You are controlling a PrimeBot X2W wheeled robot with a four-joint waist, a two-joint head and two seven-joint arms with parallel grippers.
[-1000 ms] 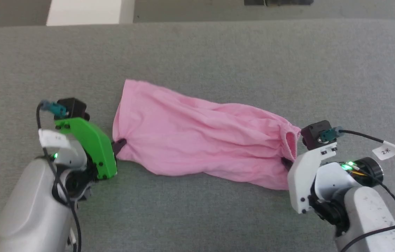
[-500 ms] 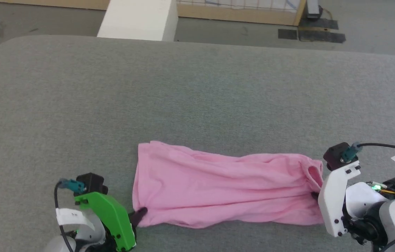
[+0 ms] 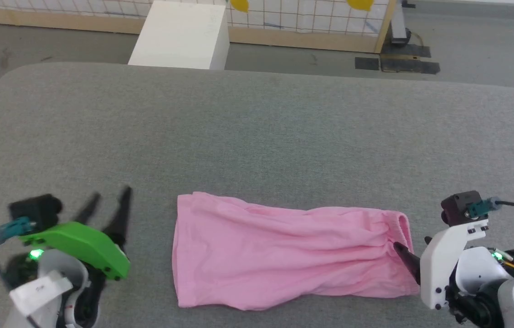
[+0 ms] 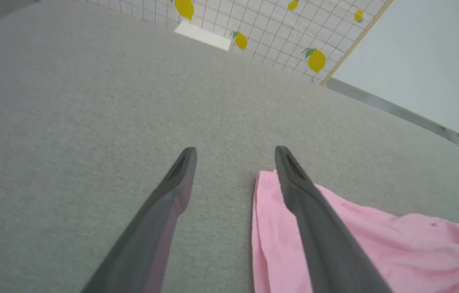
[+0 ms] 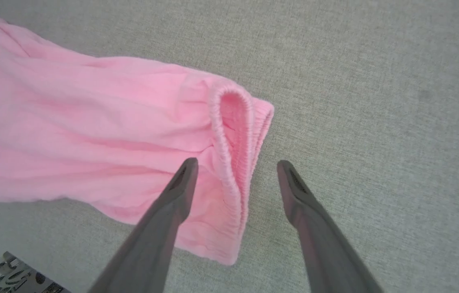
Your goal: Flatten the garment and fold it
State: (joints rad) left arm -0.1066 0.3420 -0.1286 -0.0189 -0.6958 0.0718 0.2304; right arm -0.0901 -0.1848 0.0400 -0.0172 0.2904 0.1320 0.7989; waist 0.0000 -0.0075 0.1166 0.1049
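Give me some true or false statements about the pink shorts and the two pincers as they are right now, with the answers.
1. The garment lies on the grey surface. True.
2. The left pincer is clamped on the garment's edge. False: its jaws stand apart and grip nothing.
3. The right pincer is open. True.
4. The gathered waistband is at the left pincer's end. False: it is at the right pincer's end.
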